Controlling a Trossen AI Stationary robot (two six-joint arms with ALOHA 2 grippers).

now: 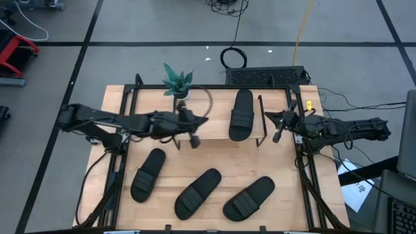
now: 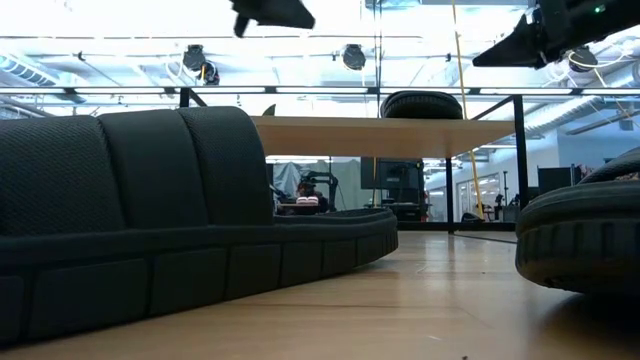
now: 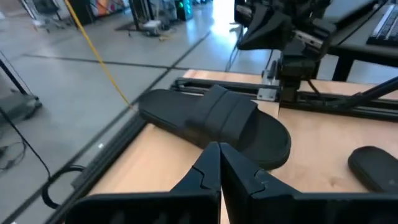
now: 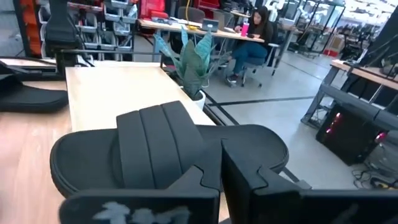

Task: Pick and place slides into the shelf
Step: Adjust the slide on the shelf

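One black slide [image 1: 242,115] lies sole-down on the shelf's light wood top board [image 1: 214,107], toward its right end; it also shows in the left wrist view [image 3: 217,121] and the right wrist view [image 4: 161,152]. Three more slides lie flat on the table in front of the shelf: left [image 1: 148,174], middle [image 1: 198,193], right [image 1: 249,197]. My left gripper [image 1: 195,141] is shut and hangs over the shelf's front edge, left of the shelved slide. My right gripper [image 1: 277,136] is shut at the shelf's right end, beside that slide. Both are raised in the low view.
A small teal potted plant [image 1: 177,81] stands at the shelf's far left corner. Black frame rails [image 1: 120,169] run along the table's left and right sides. Cables and a black box [image 1: 266,77] lie beyond the far edge. People sit at desks in the room behind.
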